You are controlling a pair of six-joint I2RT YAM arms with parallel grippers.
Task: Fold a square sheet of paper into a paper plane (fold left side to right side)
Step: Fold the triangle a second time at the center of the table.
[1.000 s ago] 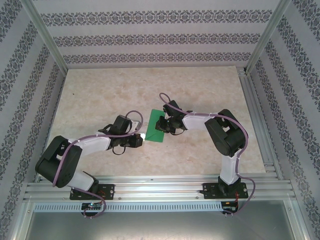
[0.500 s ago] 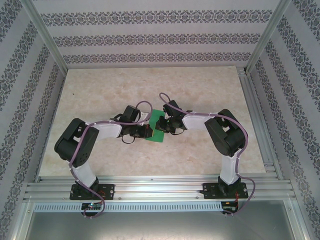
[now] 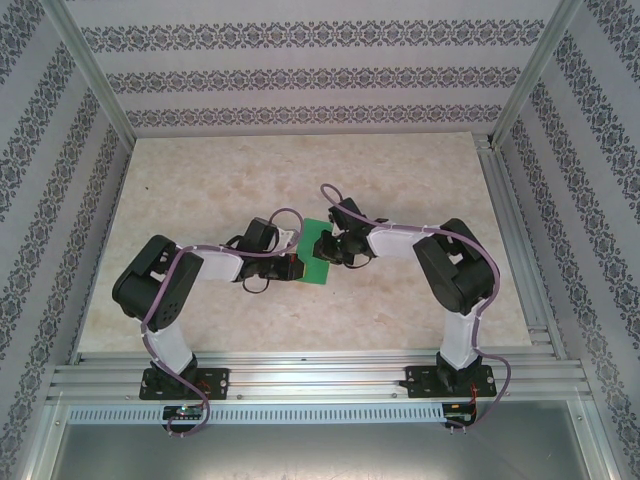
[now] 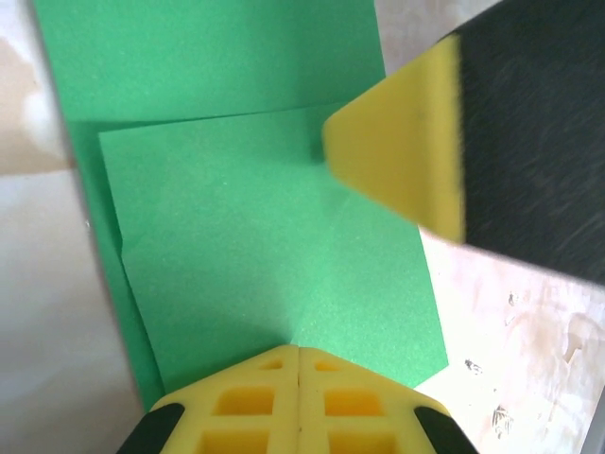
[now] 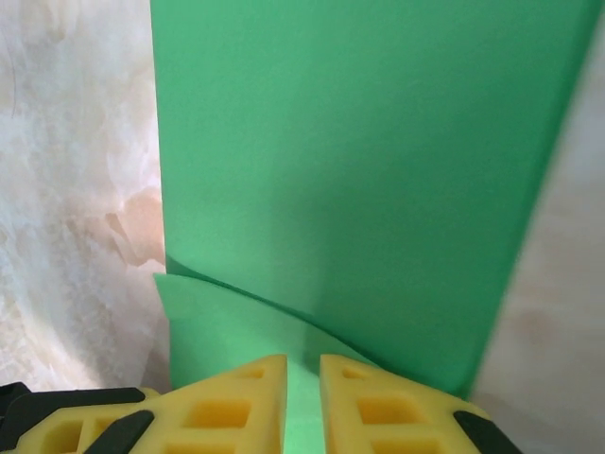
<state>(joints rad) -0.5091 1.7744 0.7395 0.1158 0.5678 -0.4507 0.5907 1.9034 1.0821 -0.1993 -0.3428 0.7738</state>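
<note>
The square sheet of paper, bright green, lies folded on the table between the two arms. In the left wrist view the paper shows an upper layer lying over a lower one, whose strip sticks out on the left and top. My left gripper is shut, its tips resting on the upper layer near its near edge. A yellow finger of the right gripper touches the sheet's far right. My right gripper stands with a narrow gap, over a curled layer of the paper.
The marbled tabletop spreads wide to the left and back. Patterned walls and aluminium posts enclose it. A metal rail with both arm bases runs along the near edge. The grippers nearly touch over the sheet.
My left arm has swung right onto the sheet, carrying its left side over; the green patch looks narrower. The right gripper's jaws have parted slightly, and it has stayed in place.
</note>
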